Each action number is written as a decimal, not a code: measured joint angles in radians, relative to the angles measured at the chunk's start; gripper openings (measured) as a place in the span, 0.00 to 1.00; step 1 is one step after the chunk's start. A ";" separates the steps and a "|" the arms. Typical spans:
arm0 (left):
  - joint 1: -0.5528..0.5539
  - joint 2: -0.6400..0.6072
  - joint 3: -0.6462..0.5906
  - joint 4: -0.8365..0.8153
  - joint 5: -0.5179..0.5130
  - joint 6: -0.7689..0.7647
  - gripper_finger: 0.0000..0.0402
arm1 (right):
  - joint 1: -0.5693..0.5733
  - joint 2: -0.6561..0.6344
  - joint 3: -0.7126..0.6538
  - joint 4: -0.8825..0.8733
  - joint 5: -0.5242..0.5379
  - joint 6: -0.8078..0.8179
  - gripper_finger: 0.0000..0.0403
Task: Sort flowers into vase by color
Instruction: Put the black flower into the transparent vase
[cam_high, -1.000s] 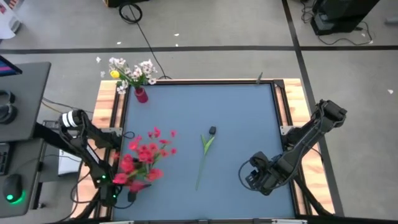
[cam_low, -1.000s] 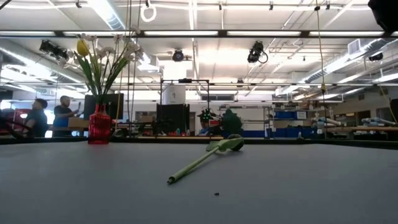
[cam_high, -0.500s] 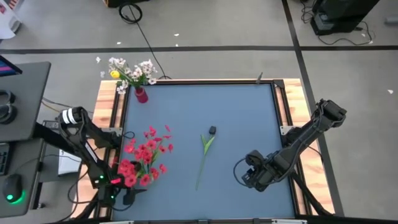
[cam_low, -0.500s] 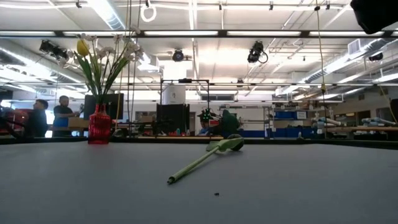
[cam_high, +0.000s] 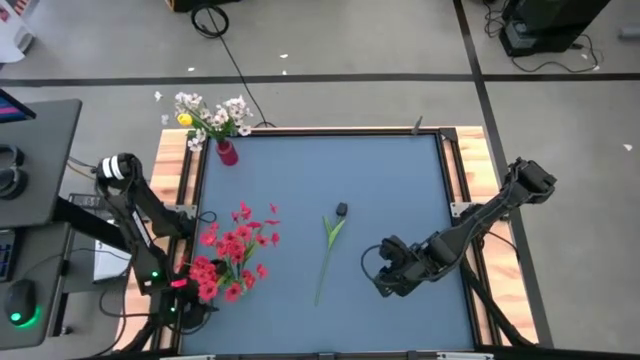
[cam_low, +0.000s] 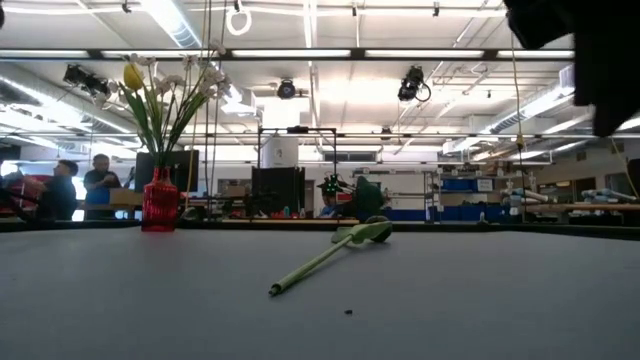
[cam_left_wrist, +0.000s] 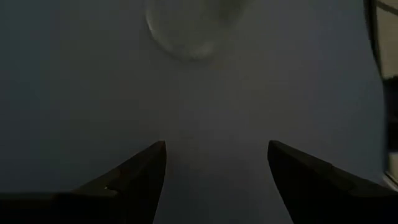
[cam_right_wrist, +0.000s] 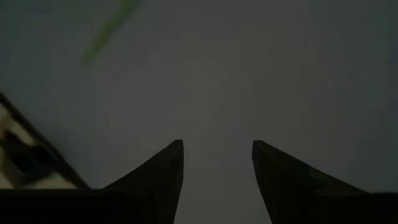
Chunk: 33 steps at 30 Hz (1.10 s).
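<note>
**High view: red sprigs bunched at the near left, one dark-headed tulip mid-table, both grippers empty**

High view shows the blue-grey table (cam_high: 400, 180) filling the wooden frame, with a dark arm at each side. The right arm reaches in from the right edge, and the right gripper (cam_high: 380, 281) hovers over the near right part of the surface, its fingers (cam_right_wrist: 155, 180) spread apart with only bare table between them. The left arm stands folded at the near left corner; the left gripper (cam_left_wrist: 216, 180) points down at the table there, fingers (cam_left_wrist: 134, 177) wide apart and holding nothing, with a pale round blur on the surface ahead of it.

A bunch of red flowers (cam_high: 232, 252) lies spread over the near left part of the table, right beside the left arm; whether it stands in a vessel cannot be told from above. At the far left corner a small red vase (cam_high: 227, 152) stands upright, holding white flowers (cam_high: 225, 112) and one yellow flower (cam_high: 184, 119).

Near the middle a single green stem (cam_high: 326, 255) with leaves lies flat, well apart from both grippers, running from near to far. At its far end sits its small dark flower head.

In the low view, people (cam_low: 80, 187) show in the room behind the table.
</note>
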 joint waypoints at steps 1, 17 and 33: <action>0.000 -0.012 0.000 -0.004 0.029 -0.016 0.71 | -0.006 0.003 0.000 0.022 0.014 0.017 0.50; 0.015 -0.179 0.056 -0.074 0.283 -0.307 0.58 | -0.187 0.316 0.000 0.451 -0.067 0.149 0.49; 0.022 -0.198 0.067 -0.059 0.375 -0.342 0.55 | -0.497 0.371 0.002 0.579 -0.046 -0.005 0.49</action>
